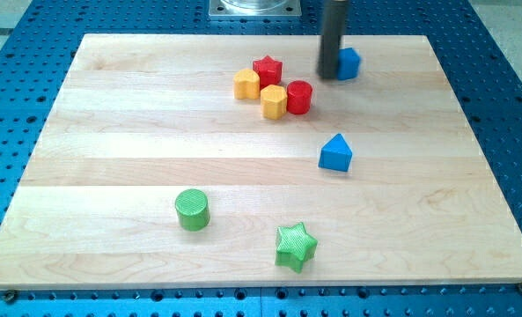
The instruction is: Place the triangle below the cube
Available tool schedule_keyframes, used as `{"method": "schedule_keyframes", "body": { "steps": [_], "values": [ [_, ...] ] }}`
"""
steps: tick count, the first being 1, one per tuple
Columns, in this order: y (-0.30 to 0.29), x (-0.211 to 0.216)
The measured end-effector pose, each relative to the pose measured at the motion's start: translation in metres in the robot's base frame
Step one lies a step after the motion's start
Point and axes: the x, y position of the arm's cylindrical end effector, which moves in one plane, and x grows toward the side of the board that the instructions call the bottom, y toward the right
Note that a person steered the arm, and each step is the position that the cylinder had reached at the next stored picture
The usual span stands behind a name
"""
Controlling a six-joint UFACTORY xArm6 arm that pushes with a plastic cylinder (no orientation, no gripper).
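My tip [330, 76] is a bare rod with nothing to spread or pinch; it sits at the wooden board's [111, 176] twelve o'clock edge, touching the blue cube [349, 63] from its nine o'clock side. The blue triangle [335, 153] lies apart at the cube's six o'clock. A red star [267, 70], yellow hexagonal block [247, 84], yellow heart-shaped block [274, 101] and red cylinder [299, 97] cluster at my tip's eight o'clock, with a green cylinder [192, 210] and green star [296, 246] near the six o'clock edge.
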Motion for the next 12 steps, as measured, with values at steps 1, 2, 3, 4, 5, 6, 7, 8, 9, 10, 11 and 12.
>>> {"method": "schedule_keyframes", "body": {
  "steps": [1,2,3,4,5,6,7,8,9,10,11,12],
  "values": [
    [0.001,0.019],
    [0.034,-0.003],
    [0.032,-0.017],
    [-0.019,-0.011],
    [0.057,-0.011],
    [0.064,0.008],
    [0.053,0.107],
    [0.008,0.216],
    [-0.037,0.234],
    [-0.040,0.211],
    [-0.038,0.177],
    [-0.043,0.152]
  ]
}}
